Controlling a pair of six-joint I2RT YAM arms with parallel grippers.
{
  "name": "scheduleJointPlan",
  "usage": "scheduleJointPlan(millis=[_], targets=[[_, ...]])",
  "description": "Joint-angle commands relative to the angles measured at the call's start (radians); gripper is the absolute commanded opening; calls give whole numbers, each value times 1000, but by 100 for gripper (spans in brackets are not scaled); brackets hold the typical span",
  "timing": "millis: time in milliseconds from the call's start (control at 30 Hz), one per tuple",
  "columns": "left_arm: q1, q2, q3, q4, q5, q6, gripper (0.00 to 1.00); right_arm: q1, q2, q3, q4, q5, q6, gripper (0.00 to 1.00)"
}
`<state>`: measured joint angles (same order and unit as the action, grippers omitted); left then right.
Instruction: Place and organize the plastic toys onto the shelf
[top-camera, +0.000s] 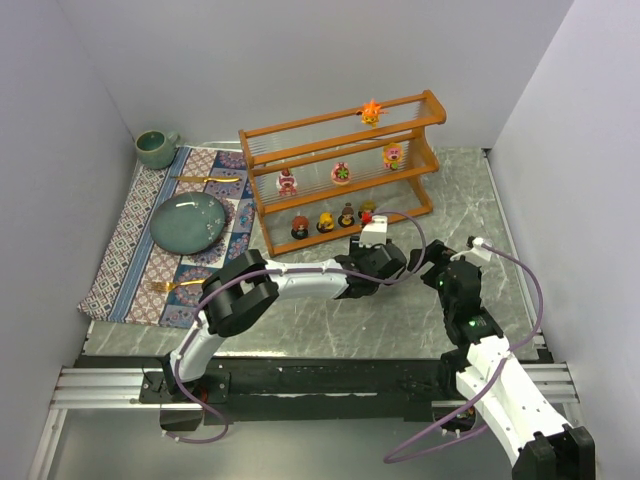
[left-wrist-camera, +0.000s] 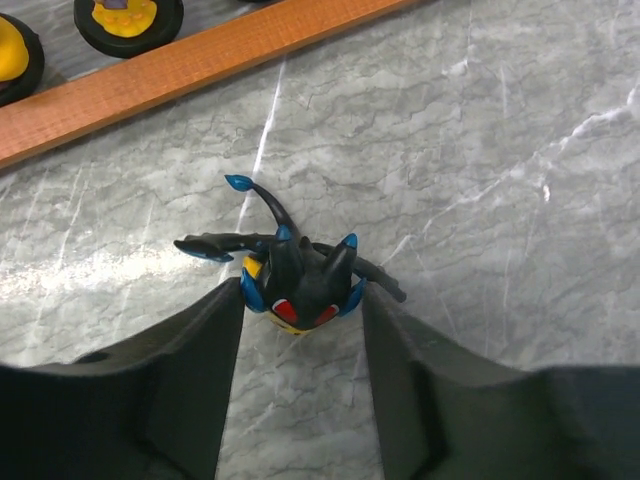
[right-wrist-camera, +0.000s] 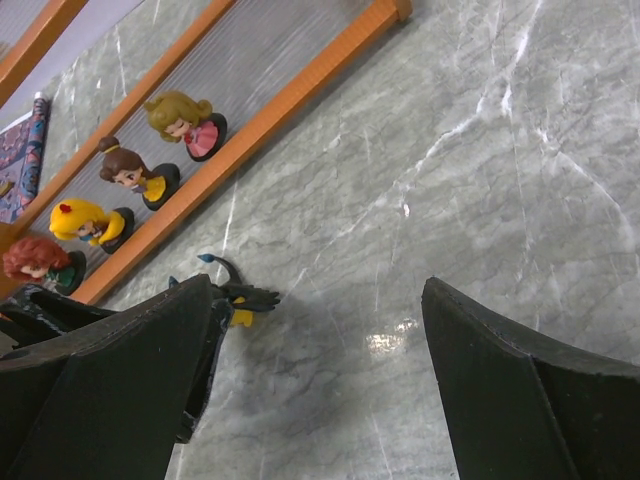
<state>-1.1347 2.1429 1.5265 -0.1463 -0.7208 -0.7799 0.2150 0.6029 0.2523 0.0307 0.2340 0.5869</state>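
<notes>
Black fingers of the L gripper stand either side of a black-and-blue figurine, one pad at each flank and looking to touch it. Whether they pinch it or only bracket it, can't tell. The figurine sits on the grey marbled tabletop (red patches on its face, a bit of yellow low down, thin tail w/ blue tip curling off to 11 o'clock).

Just beyond it, from 9 round to 12 o'clock, runs the orange-brown front rail of the shelf. Two round dark bases w/ yellow figures show behind the rail at the wrist view's top-left corner.

R gripper has its jaws spread wide w/ nothing btwn them, over bare marble. The same figurine lies at its 9 o'clock, partly hidden by one finger.

R wrist cam also shows the bottom tier's row:
- red-haired doll
- yellow-haired doll
- brown-haired doll
- blonde doll in pink

From above, the shelf stands at 12 o'clock on the table. An orange figure is alone on the top tier, and three figurines sit on the mid tier. L arm reaches to the shelf's front near its right end, w/ the R gripper close by at its 4 o'clock.

A patterned cloth mat lies at 9 o'clock and carries a teal plate. A green cup is at 10 o'clock.
</notes>
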Motion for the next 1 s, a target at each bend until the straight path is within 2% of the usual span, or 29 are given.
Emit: scheduleJointPlan(millis=[0,133,200,400,600,767,967], targets=[[6,-1,1,22,1,-13,48,-3,-5,-10,44,1,1,92],[7,-27,-34,63,-3,1,38,-5,0,-15,52,-4,-1,92],[9,-41,-60,86,-3,4,30,-5,1,-15,55,-4,-2,92],[21,-80,-117,119,26,5,17,-5,12,-18,66,-15,-4,92],[30,-205,-255,255,81,33,5,-5,8,-18,63,-12,-4,92],[49,-339,-387,362,139,80,1,-5,-2,-21,72,-27,-12,92],[65,-512,-482,404,181,169,1,-5,-5,-25,80,-35,-16,93]])
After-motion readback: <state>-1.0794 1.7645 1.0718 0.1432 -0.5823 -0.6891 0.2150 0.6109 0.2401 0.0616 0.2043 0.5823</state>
